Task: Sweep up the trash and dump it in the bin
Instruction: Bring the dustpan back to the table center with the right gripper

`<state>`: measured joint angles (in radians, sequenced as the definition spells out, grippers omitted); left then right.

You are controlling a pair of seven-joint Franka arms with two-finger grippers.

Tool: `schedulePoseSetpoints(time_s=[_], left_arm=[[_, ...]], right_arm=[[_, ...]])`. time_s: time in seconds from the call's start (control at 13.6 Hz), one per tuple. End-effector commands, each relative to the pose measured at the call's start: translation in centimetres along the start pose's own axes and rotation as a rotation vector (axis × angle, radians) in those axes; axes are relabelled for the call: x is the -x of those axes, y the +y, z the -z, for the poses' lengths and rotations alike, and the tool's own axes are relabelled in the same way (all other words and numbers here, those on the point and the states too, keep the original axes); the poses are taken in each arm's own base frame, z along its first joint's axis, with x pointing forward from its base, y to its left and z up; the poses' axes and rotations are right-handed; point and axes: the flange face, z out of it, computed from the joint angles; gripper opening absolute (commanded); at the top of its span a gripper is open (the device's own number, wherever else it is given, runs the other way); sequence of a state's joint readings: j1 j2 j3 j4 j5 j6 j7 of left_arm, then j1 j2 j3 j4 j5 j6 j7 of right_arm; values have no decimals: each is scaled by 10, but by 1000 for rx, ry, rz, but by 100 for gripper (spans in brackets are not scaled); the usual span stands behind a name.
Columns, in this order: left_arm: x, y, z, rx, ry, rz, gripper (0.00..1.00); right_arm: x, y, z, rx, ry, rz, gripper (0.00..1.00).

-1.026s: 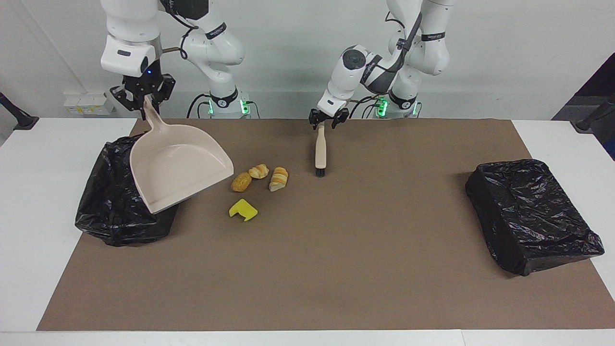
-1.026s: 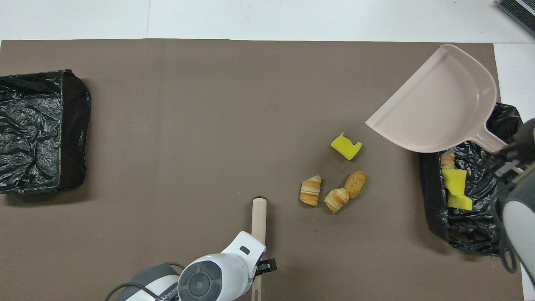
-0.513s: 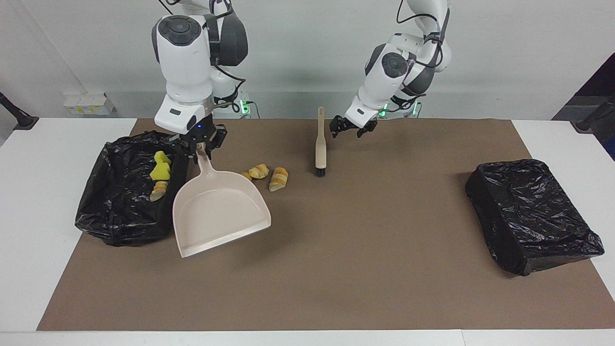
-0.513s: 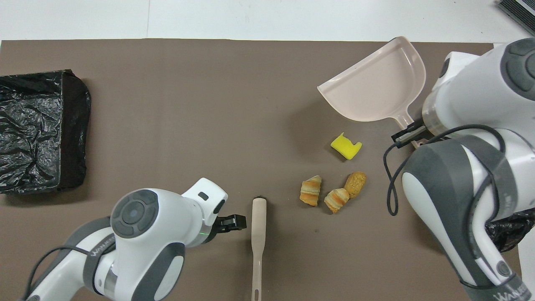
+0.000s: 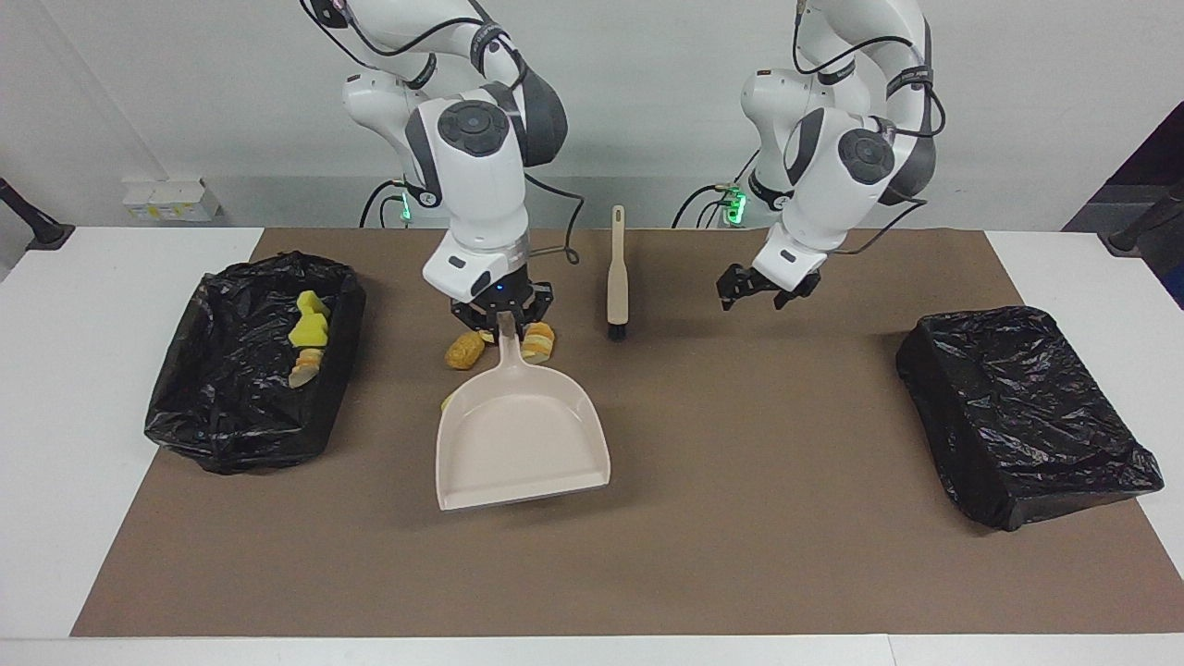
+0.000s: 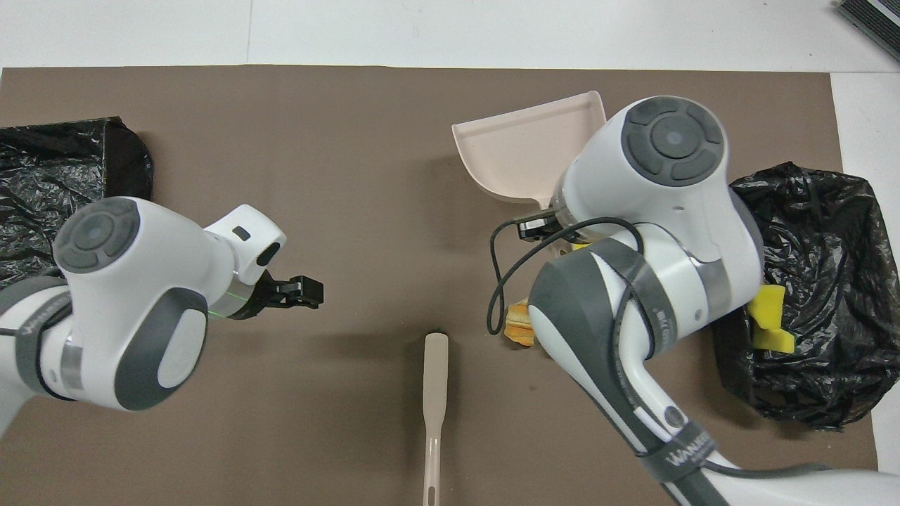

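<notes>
We find the right gripper [image 5: 499,319] clamped on the handle of the beige dustpan [image 5: 520,439], which hangs tilted above the mat with bread pieces [image 5: 465,350] lying directly beneath the gripper. Further trash [image 5: 307,338] sits in the open bin [image 5: 222,425] toward the right arm's end of the table. The left gripper [image 5: 758,289] hovers empty, fingers apart, beside the brush [image 5: 616,273] lying flat on the mat.
</notes>
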<state>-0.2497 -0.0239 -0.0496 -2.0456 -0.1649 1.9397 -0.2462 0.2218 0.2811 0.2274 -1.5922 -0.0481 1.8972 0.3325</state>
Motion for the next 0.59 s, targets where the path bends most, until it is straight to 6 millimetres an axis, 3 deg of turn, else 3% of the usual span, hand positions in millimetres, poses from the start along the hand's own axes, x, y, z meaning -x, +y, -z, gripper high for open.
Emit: schedulePoseSetpoints(time_s=[0.0, 0.15, 0.37, 0.51], left_arm=[[-29, -37, 33, -34, -3, -53, 100], [-34, -59, 60, -60, 7, -73, 100], [-32, -96, 111, -76, -10, -128, 100], [-26, -106, 136, -86, -13, -127, 100]], right_arm=[[-15, -41, -24, -64, 22, -91, 0], [-16, -73, -44, -85, 24, -117, 0], [-7, -125, -93, -126, 1, -208, 0], [-2, -137, -103, -125, -11, -204, 0]])
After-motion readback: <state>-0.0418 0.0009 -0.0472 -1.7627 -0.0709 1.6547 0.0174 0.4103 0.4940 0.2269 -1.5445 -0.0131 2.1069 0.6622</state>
